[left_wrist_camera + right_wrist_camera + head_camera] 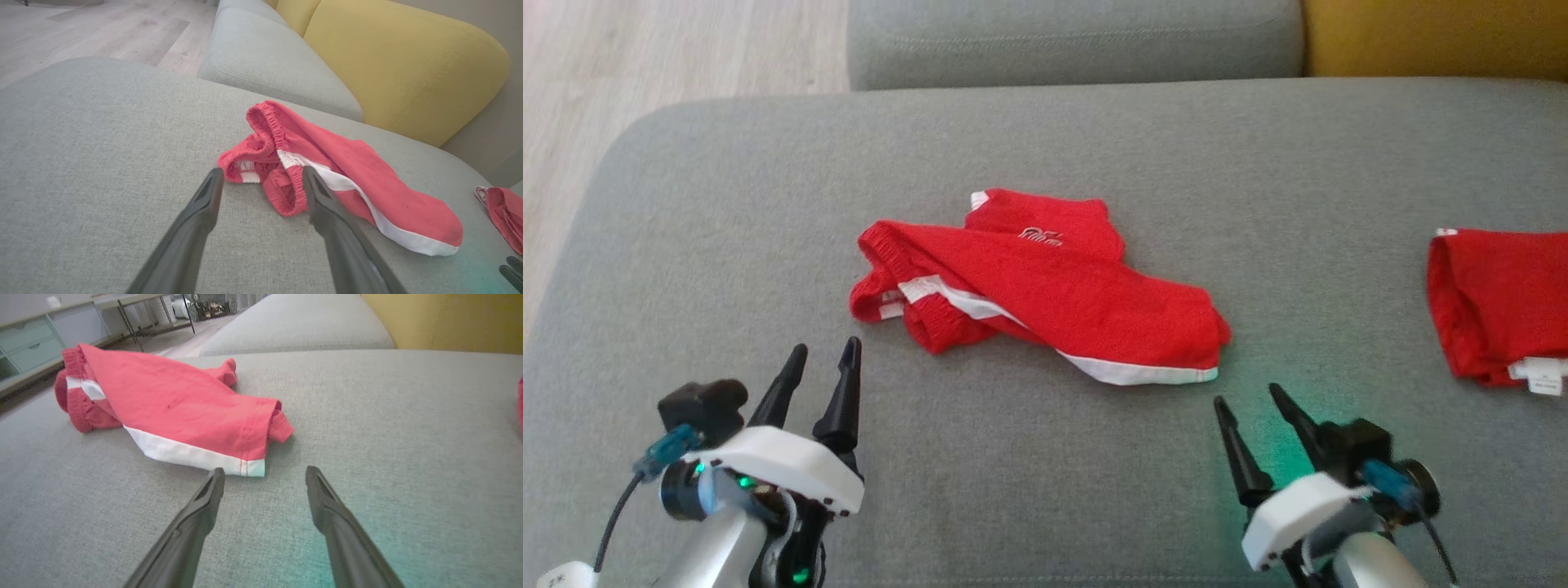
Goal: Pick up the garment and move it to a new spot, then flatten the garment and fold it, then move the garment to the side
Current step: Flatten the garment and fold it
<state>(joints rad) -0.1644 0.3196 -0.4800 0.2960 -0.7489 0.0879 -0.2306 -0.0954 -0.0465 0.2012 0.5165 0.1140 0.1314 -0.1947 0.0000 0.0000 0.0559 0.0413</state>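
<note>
Two grippers stand wide open, holding nothing. The left gripper (826, 345) is near the waistband end of the red shorts (1045, 286). The right gripper (1245, 394) is near their hem.

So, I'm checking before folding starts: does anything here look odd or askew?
The red garment lies crumpled on the grey cushion, with its waistband bunched and the fabric folded over itself at a slant. Nothing looks damaged.

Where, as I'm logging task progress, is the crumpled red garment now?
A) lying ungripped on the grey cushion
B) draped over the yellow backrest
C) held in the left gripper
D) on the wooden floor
A: the garment lies on the grey cushion, with the left gripper and right gripper both open and empty.
</note>
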